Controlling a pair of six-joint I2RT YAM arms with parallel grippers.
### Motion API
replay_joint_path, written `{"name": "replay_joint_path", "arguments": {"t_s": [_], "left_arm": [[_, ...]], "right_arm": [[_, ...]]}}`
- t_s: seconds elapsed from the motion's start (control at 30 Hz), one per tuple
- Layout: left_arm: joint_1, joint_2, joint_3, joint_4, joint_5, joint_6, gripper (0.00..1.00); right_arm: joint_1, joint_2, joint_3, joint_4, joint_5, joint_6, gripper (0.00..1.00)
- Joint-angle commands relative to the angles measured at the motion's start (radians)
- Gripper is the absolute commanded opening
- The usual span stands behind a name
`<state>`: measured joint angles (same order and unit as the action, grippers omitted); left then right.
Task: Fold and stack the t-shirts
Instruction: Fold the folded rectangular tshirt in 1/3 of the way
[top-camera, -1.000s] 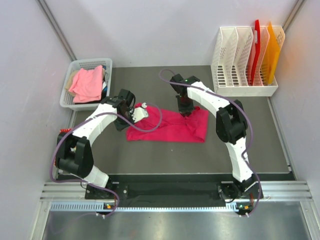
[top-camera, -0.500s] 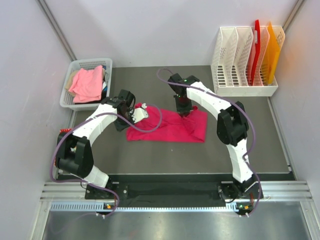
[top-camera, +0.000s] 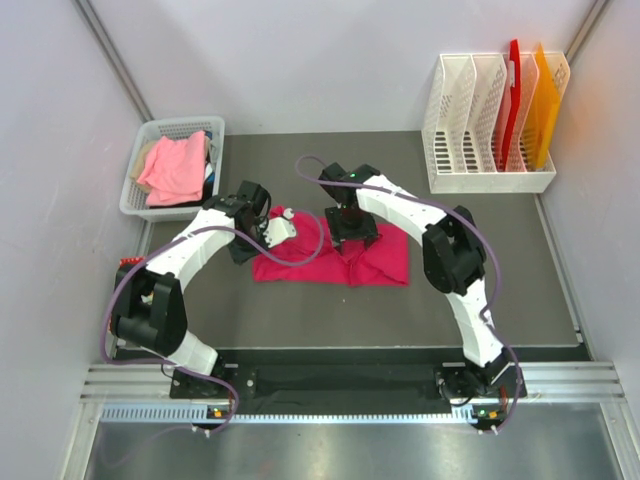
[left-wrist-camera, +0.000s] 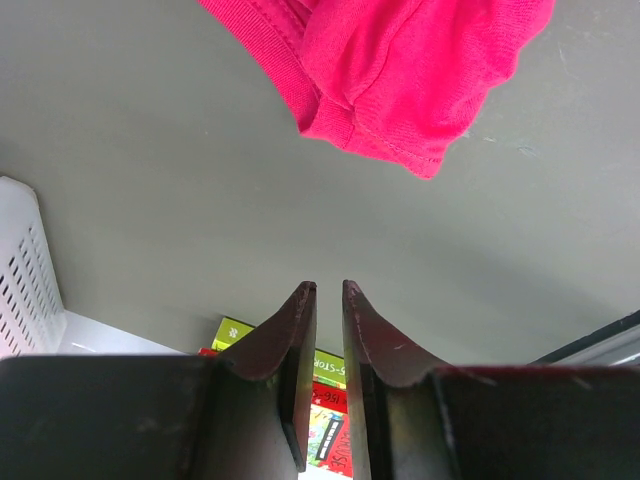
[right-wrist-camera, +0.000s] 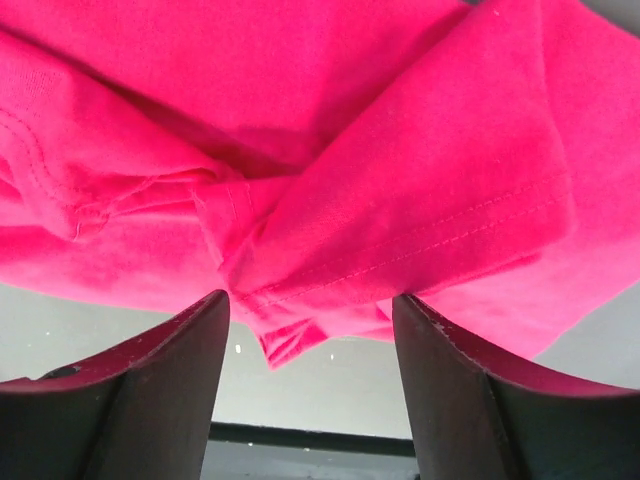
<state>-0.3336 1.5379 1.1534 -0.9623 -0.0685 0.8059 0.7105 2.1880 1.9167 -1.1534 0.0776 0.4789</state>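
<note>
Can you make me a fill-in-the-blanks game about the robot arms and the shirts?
1. The magenta t-shirt lies on the ____.
2. The salmon-pink shirt sits inside the white ____.
3. The right gripper hangs over the magenta t-shirt with its jaws ____.
4. The left gripper holds ____ between its fingers.

Missing words: table; basket; open; nothing

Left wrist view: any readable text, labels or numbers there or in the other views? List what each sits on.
"-510S" (uncertain, partial and upside down): on the green, yellow and red printed label showing between the left end effector fingers; the rest of its print is too small to read.
Magenta t-shirt, white basket, file rack: no text visible.
</note>
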Motion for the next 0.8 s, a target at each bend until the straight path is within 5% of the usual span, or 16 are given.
{"name": "replay_joint_path", "arguments": {"t_s": [0.0,0.17,0.53,0.77], "left_arm": [[0.004,-0.027,0.003,0.016,0.010,-0.005,0.23],[0.004,-0.027,-0.001,0.013,0.013,-0.010,0.23],[0.004,-0.021,0.002,0.011,0.033,-0.024,0.23],[0.004,-0.021,0.005,0.007,0.038,-0.025,0.24]], "right_arm": [[0.001,0.024,0.126,-0.012,-0.004,-0.031,0.66],[-0.026,0.004,0.179,-0.039,0.005,-0.043,0.67],[-0.115,-0.203,-0.102,0.030,0.050,-0.072,0.67],[-0.178,-0.192,-0.176,0.096,0.008,-0.071,0.66]]}}
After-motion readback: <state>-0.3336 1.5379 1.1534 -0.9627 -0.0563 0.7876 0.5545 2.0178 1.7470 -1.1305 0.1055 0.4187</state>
